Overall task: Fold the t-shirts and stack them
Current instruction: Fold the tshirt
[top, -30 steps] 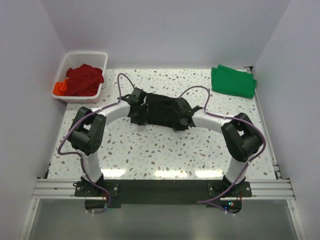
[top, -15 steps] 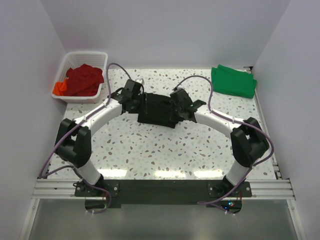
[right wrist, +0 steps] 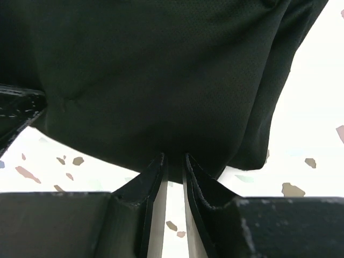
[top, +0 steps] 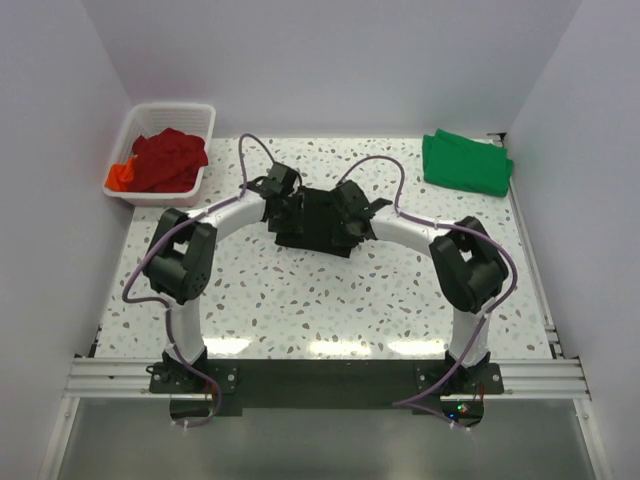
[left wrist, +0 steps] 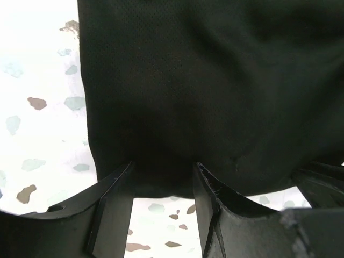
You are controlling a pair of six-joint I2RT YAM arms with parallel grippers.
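As both arms reach in from the near edge of the table point(top: 300, 300), they meet mid-table over the black t-shirt point(top: 318, 222), which lies as a bunched, partly folded dark slab w/ an arm at each side.

Left hand point(left wrist: 161, 177): its wrist view shows the two fingers set apart w/ the shirt's near hem between them, cloth bulging into the gap. Looks like a loose bite on the hem, but can't tell if it's truly clamped or just standing around it. Right hand point(right wrist: 173, 161): fingers nearly together, over the shirt's lower edge, no fold caught between the tips.

Handling, my read: fabric is light, soft, fine-knit, no stiffness at all, so it'll sag and drape from any hold and slide easily on the smooth speckled top. Best held at hem or corners, two points spread well apart so the edge stays straight; a single pinch would let it rope up.

Farther back: green t-shirt point(top: 465, 163) sits folded at the far right corner. Far left, the white basket point(top: 142, 118) holds the dark red t-shirt point(top: 168, 158) w/ the orange t-shirt point(top: 121, 176) peeking from under it.
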